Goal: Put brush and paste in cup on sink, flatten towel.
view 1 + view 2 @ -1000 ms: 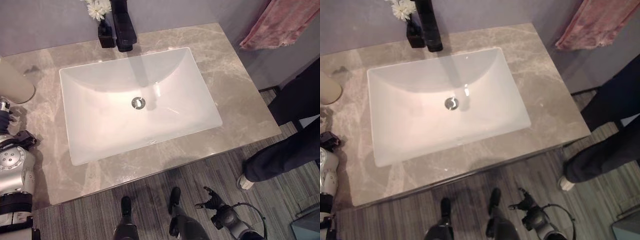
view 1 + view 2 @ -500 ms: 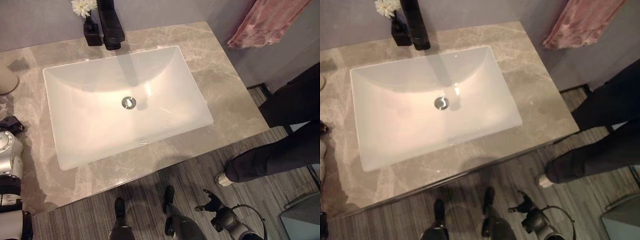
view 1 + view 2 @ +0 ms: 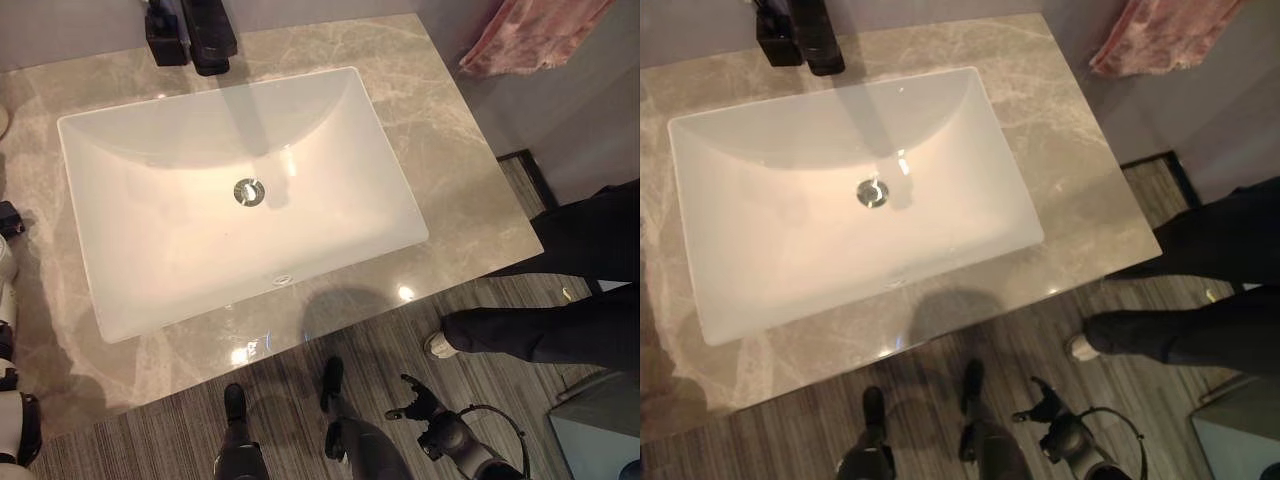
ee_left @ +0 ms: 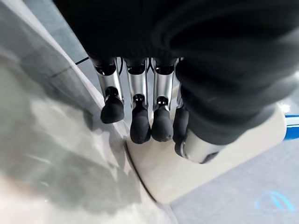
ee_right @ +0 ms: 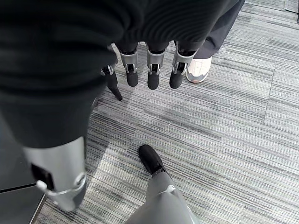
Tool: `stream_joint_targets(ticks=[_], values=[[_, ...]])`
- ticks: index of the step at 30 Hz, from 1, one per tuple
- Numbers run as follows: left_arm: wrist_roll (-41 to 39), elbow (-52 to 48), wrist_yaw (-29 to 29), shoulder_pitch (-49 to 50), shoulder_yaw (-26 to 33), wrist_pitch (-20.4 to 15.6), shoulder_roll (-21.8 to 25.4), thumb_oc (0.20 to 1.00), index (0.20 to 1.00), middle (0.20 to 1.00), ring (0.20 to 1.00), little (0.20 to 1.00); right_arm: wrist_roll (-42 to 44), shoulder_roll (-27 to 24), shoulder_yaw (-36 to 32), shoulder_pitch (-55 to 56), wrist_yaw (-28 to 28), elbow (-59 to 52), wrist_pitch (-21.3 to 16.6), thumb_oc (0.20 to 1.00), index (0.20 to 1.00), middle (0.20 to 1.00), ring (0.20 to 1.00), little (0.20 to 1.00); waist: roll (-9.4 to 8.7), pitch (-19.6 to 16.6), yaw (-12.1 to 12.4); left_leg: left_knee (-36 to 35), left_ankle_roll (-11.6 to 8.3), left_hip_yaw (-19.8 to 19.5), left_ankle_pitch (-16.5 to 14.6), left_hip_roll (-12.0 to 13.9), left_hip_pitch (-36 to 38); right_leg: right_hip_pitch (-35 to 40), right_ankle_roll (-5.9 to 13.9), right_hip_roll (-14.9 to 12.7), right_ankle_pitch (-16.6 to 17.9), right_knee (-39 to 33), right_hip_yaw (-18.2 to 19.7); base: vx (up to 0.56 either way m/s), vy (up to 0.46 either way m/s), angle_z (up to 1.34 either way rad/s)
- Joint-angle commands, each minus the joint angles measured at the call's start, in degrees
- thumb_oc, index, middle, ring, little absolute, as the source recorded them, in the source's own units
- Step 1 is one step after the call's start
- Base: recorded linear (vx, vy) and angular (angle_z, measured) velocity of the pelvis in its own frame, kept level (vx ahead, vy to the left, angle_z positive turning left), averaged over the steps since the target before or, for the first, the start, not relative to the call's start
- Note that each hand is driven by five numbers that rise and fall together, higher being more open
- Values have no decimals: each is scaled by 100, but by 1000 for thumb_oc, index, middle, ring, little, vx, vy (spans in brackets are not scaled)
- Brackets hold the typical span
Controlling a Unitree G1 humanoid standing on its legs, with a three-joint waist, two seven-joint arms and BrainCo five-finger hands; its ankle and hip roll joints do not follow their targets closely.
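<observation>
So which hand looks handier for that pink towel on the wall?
Probably the right hand: it hangs open, low on the same side as the pink towel. The left hand is by the cream cup at the counter's left side.

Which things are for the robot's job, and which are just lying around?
For the job: cream cup, beside the left hand; sink; pink towel hanging by the wall.
Just there: black tap; black vase; a person's legs.
</observation>
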Motion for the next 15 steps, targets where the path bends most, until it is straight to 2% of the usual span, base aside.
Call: stream_joint_targets(ticks=[1, 7, 10, 12, 15], values=[[234, 576, 138, -451, -344, 18, 312, 200, 200, 200, 200, 200, 68, -157, 50, -72, -29, 93, -146, 1000, 1000, 1000, 1000, 1000, 146, -26, -75, 5, 12, -177, 66, 156, -208, 811, 719, -553, -687, -4, 316, 0, 0, 0], [364, 1079, 298, -1025, -634, 206, 413, 200, 200, 200, 200, 200, 66, -152, 135, -91, -47, 108, -147, 1000, 1000, 1000, 1000, 1000, 165, -1, -136, 5, 18, -137, 69, 141, -232, 746, 745, -575, -640, -4, 350, 0, 0, 0], [334, 1032, 401, -1077, -608, 169, 365, 200, 200, 200, 200, 200, 51, -114, 170, -111, -55, 163, -141, 1000, 1000, 1000, 1000, 1000, 157, 10, -134, 5, 23, -136, 68, 135, -227, 744, 754, -585, -632, -4, 357, 0, 0, 0], [337, 650, 621, -868, -410, 35, 153, 200, 200, 200, 200, 200, -5, -51, 233, -85, -43, 255, -124, 1000, 1000, 1000, 1000, 1000, 144, 6, -103, 5, 46, -158, 43, 128, -149, 854, 742, -590, -676, -4, 348, 22, -5, 0], [550, -441, 955, -39, 195, -170, -423, 200, 200, 200, 200, 200, -69, 13, 162, -3, -53, 334, -84, 1000, 1000, 1000, 1000, 1000, 97, -48, -21, 5, 103, -237, -68, 57, 20, 1109, 722, -646, -773, -4, 257, 63, 0, 3]])
